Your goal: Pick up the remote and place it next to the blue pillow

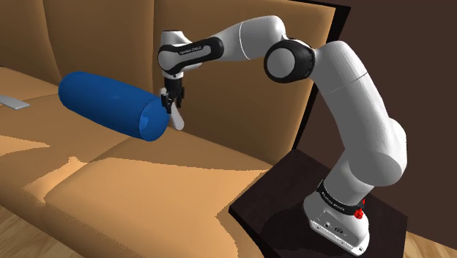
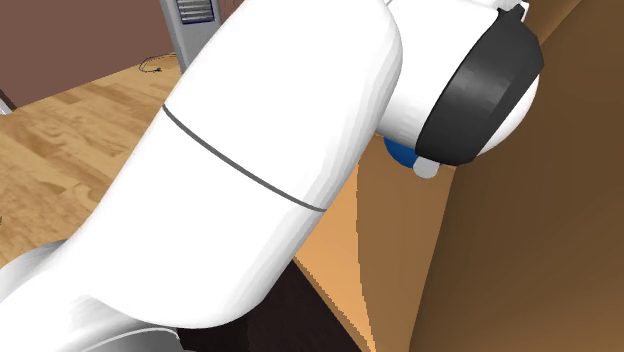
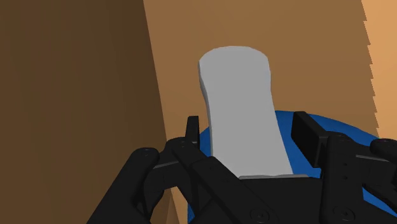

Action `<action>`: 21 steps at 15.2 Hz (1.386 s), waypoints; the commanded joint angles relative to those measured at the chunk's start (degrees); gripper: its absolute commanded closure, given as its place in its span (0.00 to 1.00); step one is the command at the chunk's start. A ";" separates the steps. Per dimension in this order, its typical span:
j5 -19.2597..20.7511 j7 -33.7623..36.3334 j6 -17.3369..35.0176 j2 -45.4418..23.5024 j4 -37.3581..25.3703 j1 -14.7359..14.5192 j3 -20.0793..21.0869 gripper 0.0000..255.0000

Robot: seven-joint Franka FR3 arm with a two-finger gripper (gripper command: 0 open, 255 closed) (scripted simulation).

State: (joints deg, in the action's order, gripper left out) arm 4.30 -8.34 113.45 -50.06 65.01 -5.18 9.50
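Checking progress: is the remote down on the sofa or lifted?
Lifted: the remote hangs from the gripper, off the sofa, beside the pillow.

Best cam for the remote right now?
Wrist view: the grey remote sits large, face-on, clasped in the gripper. Shoulder view: small, hanging from the gripper beside the blue pillow. Second exterior view: at most a grey tip behind the arm.
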 commanded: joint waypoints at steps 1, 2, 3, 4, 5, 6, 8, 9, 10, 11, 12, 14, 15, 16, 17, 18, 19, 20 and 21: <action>0.09 -0.02 1.10 -0.93 0.33 0.08 -0.16 1.00; 0.13 -0.02 1.61 -1.29 0.48 0.07 -0.19 1.00; 0.18 -0.02 2.11 -1.66 0.61 0.07 -0.20 1.00; 0.23 -0.02 2.60 -2.05 0.72 0.06 -0.22 1.00; 0.29 -0.02 3.09 -2.45 0.81 0.06 -0.23 1.00; 0.35 -0.01 3.56 -2.86 0.88 0.07 -0.23 1.00; 0.47 0.00 4.48 -3.71 0.96 0.06 -0.25 1.00; 0.52 0.00 4.93 -4.15 0.97 0.05 -0.26 1.00; 0.57 0.00 5.37 -4.60 0.96 0.04 -0.29 1.00; 0.61 -0.01 5.81 -5.06 0.94 0.01 -0.32 1.00; 0.65 -0.01 6.23 -5.53 0.89 -0.01 -0.35 1.00; 0.71 -0.04 7.05 -6.50 0.74 -0.07 -0.45 1.00; 0.75 -0.05 7.44 -7.01 0.63 -0.10 -0.48 1.00; 0.77 -0.06 7.83 -7.52 0.50 -0.14 -0.53 1.00; 0.78 -0.08 8.21 -8.04 0.35 -0.18 -0.59 1.00; 0.77 -0.11 8.58 -8.57 0.18 -0.24 -0.68 1.00; 0.76 -0.14 8.94 -9.11 0.00 -0.31 -0.76 1.00; 0.72 -0.19 9.29 -9.67 -0.21 -0.39 -0.87 1.00; 0.70 -0.22 9.54 -10.08 -0.38 -0.44 -0.94 1.00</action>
State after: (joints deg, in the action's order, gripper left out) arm 5.24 -8.37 122.78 -54.51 63.73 -6.34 9.03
